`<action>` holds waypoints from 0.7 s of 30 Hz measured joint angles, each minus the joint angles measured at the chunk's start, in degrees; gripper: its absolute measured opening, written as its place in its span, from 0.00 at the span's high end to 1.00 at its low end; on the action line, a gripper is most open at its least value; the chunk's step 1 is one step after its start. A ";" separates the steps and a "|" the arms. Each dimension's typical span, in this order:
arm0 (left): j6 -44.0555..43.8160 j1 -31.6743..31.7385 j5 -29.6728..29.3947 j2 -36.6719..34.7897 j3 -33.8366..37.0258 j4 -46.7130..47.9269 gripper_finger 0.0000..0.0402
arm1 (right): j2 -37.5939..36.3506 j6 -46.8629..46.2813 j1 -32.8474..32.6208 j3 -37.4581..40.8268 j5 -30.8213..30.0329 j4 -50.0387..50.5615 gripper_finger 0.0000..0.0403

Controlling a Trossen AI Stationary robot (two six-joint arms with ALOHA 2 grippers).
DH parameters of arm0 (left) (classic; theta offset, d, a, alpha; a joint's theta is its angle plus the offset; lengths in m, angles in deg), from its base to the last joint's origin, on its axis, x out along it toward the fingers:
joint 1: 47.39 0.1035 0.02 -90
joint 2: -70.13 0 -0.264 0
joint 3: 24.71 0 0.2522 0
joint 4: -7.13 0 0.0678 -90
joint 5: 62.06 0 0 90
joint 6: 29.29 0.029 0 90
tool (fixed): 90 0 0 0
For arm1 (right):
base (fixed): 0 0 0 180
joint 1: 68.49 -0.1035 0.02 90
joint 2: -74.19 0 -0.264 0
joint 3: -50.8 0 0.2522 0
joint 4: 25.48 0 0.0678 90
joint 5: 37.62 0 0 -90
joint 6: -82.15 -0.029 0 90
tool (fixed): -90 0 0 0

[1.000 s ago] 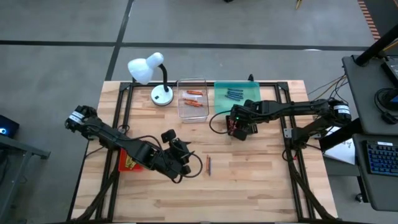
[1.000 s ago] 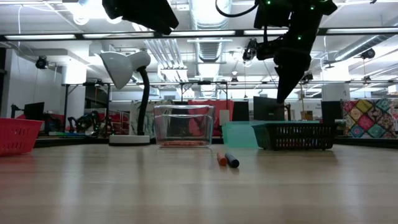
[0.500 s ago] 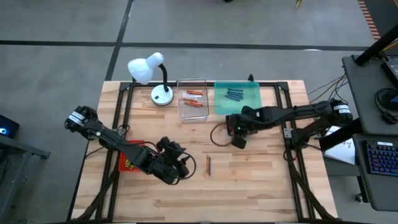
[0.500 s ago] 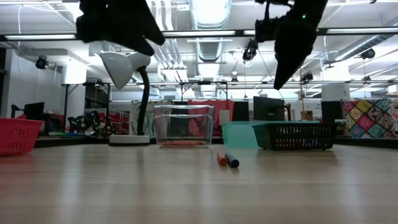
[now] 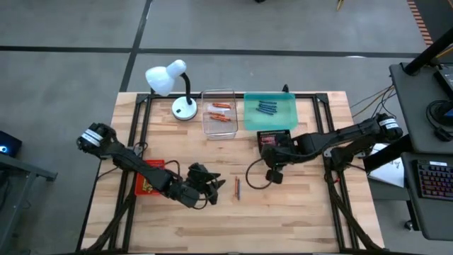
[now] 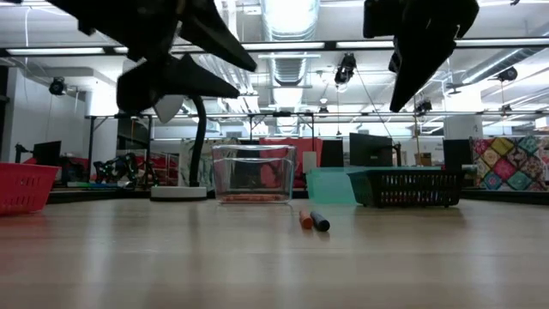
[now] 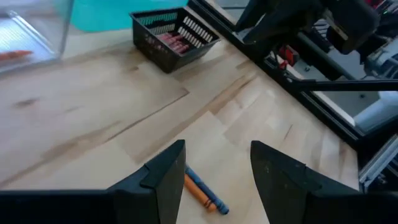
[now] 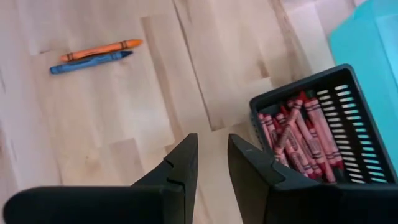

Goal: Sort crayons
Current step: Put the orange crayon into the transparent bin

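An orange crayon (image 8: pixel 99 48) and a blue crayon (image 8: pixel 90 62) lie side by side on the wooden table (image 5: pixel 297 212), near its middle; both also show in the low view, orange (image 6: pixel 304 220) and blue (image 6: pixel 319 222). My left gripper (image 7: pixel 217 149) hangs open above the table just left of them, slanting down, nothing between its fingers. My right gripper (image 8: pixel 211 140) hovers to their right, near the black basket (image 8: pixel 323 124), pointing steeply down with a narrow empty gap between its fingers.
Along the far edge stand a white desk lamp (image 5: pixel 177 81), a clear tray (image 5: pixel 219 113) with orange crayons and a teal tray (image 5: pixel 270 112) with blue ones. The black basket (image 5: pixel 276 136) holds red crayons. A red tray (image 5: pixel 145 180) lies partly under the left arm.
My right gripper has swung from over the black basket toward the near edge, uncovering the basket. My left gripper has sunk toward the table beside the two crayons and rolled about its own axis. The crayons have not moved.
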 joint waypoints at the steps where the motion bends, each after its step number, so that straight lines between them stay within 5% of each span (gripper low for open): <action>1: 0.07 0.00 0.05 1.16 -0.02 -1.61 0.59 | -0.01 -0.04 -0.44 0.01 -0.04 -0.09 0.80; 21: -2.02 2.94 0.61 21.56 -16.72 8.48 0.59 | 0.00 -2.25 -2.52 0.03 -0.03 -2.23 0.83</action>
